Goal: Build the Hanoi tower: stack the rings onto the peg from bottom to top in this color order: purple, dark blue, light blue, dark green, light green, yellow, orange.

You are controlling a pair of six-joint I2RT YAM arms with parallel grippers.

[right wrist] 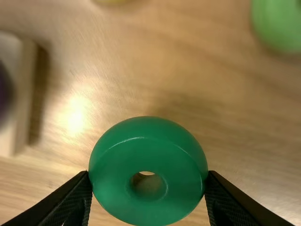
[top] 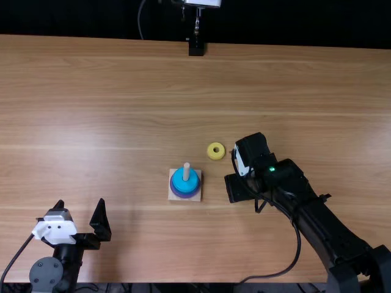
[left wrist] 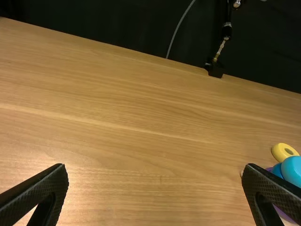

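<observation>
In the top view, the wooden base [top: 173, 196] carries a peg [top: 186, 168] holding purple [top: 186, 195] and light blue [top: 180, 181] rings; the left wrist view also has a dark blue ring [left wrist: 276, 170] between them. My right gripper [top: 241, 174] is right of the base. In the right wrist view my right gripper [right wrist: 148, 181] is shut on the dark green ring [right wrist: 148, 209], held to the side of the base [right wrist: 26, 89]. My left gripper [top: 80, 204] stands open at the near left; its fingers are apart in the left wrist view, left gripper [left wrist: 156, 170]. A yellow ring [top: 211, 151] lies behind the base.
A light green ring [right wrist: 280, 26] lies on the table in the right wrist view. A black stand [top: 196, 47] is at the table's far edge [top: 110, 41]. The right arm [top: 324, 226] spans the table's near right side, with a cable hanging beside it.
</observation>
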